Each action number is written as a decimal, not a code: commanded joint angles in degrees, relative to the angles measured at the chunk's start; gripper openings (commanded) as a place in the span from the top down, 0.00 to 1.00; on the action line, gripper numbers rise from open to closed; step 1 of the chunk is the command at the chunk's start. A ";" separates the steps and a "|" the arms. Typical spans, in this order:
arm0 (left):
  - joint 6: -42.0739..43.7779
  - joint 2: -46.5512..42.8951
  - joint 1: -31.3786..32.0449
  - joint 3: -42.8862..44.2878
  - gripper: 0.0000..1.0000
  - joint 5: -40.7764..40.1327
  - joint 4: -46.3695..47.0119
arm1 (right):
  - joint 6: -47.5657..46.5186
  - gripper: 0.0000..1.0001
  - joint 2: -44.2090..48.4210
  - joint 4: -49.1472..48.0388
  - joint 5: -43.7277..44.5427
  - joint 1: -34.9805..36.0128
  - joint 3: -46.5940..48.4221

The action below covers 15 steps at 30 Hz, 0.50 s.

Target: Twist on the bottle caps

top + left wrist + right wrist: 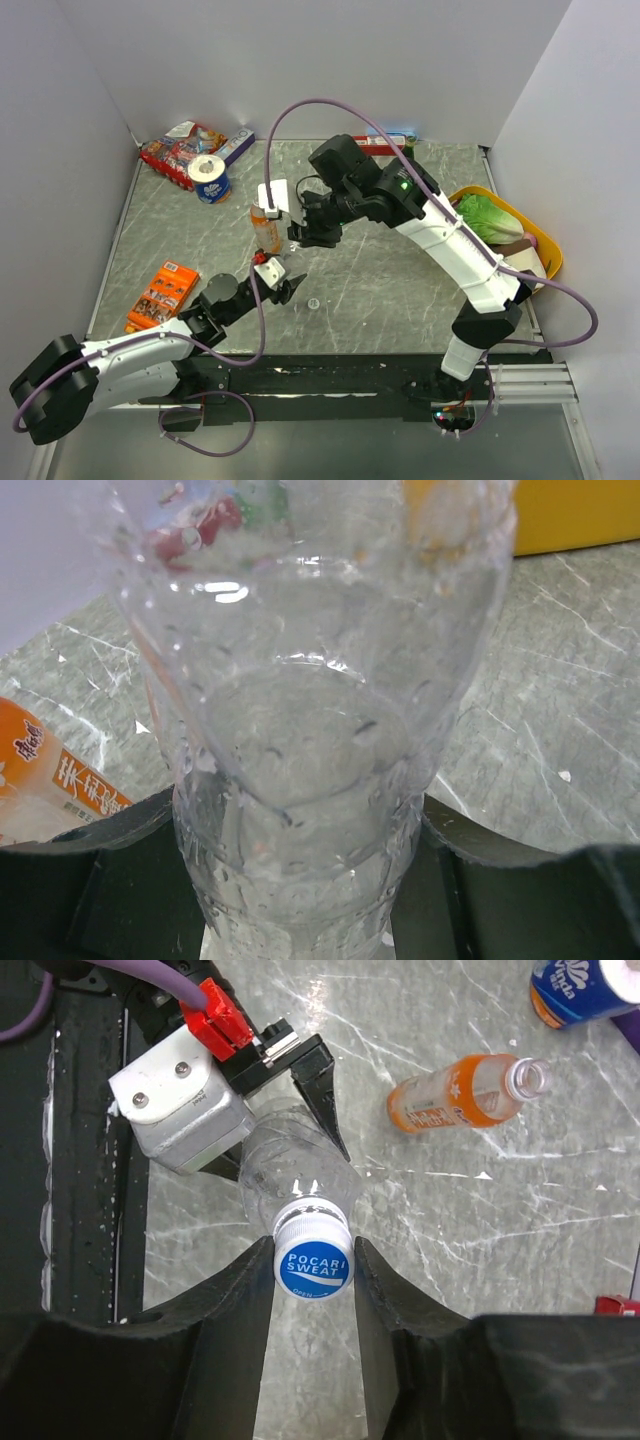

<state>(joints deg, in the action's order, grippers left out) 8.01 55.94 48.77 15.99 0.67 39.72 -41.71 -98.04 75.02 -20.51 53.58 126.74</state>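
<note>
the left gripper (310,880) was clenched round the lower body of the clear bottle (300,730), holding it upright. the right gripper (313,1252) was opening around the blue cap (313,1266) sitting on the bottle's neck. the turn would probably go best square to the neck, with light downward pressure and the bottle held firm. the orange bottle (460,1100) sat uncapped at 1 o'clock from the cap.

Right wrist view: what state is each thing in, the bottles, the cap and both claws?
clear bottle: gripped, looks empty, cap on
blue cap: sitting on that bottle's neck, not gripped
orange bottle: standing upright, no cap
left gripper: shut on the clear bottle
right gripper: opening around the blue cap
</note>
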 commanded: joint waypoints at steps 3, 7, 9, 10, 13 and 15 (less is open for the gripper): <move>-1.42 -1.89 0.01 -0.87 0.99 2.14 7.04 | -1.26 0.50 -0.84 10.41 -1.20 0.91 0.97; -2.47 -1.89 0.01 -1.05 0.99 2.76 5.46 | -2.05 0.42 -0.05 9.88 -1.98 1.09 1.06; -3.09 -2.15 0.09 -0.44 0.99 3.11 4.66 | -2.06 0.39 0.74 8.83 -2.07 1.08 0.62; -3.44 -2.07 0.01 -0.26 0.99 3.37 4.22 | -1.97 0.39 1.01 8.65 -1.99 1.09 0.44; -3.53 -1.89 0.01 -0.34 0.99 3.55 4.22 | -1.53 0.34 1.62 7.95 -1.64 1.09 -0.17; -3.44 -1.72 0.01 -0.26 0.99 3.73 4.05 | -1.44 0.31 2.32 7.60 -0.41 1.00 -1.23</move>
<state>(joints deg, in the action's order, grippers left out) 6.22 54.89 48.77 15.09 2.72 41.74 -43.13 -98.54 76.95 -21.50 54.15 126.28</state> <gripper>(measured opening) 0.613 0.662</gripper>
